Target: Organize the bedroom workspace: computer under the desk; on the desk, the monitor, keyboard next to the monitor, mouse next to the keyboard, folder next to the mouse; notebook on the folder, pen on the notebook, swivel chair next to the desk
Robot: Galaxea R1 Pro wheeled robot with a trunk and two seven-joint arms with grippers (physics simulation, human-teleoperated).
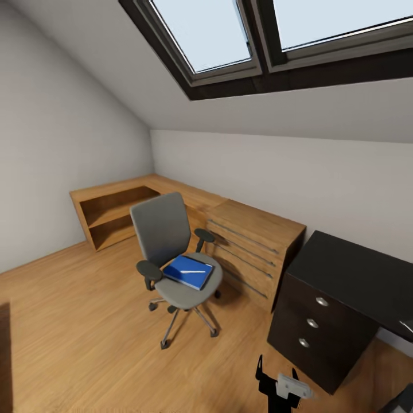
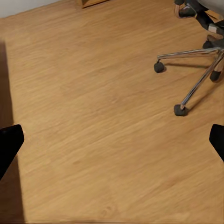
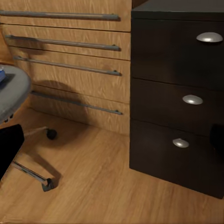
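Here: swivel chair (image 1: 172, 252) mid-frame on the wood floor (image 2: 93, 116), blue folder (image 1: 188, 271) and white pen (image 1: 193, 271) on its seat.
My left end effector (image 2: 112, 140) and right end effector (image 3: 112, 140) both gape wide, empty; black desk (image 1: 355, 275) lower right.

1. An attic room in a home: the ceiling (image 1: 86, 63) slopes steeply down to a low white wall (image 1: 275, 172), with two dark-framed skylights (image 1: 229, 40) set into it.
2. The floor (image 1: 86, 321) is warm wood plank.
3. Furnishing is domestic and study-like: a low wooden shelf (image 1: 112, 215) runs into the corner, and a light-wood drawer chest (image 1: 252, 246) stands beside it.
4. A dark three-drawer unit (image 1: 310, 321) with silver pulls stands next to the chest.
5. A grey swivel chair (image 1: 166, 246) on castors stands on the open floor, a blue folder (image 1: 188, 271) on its seat.
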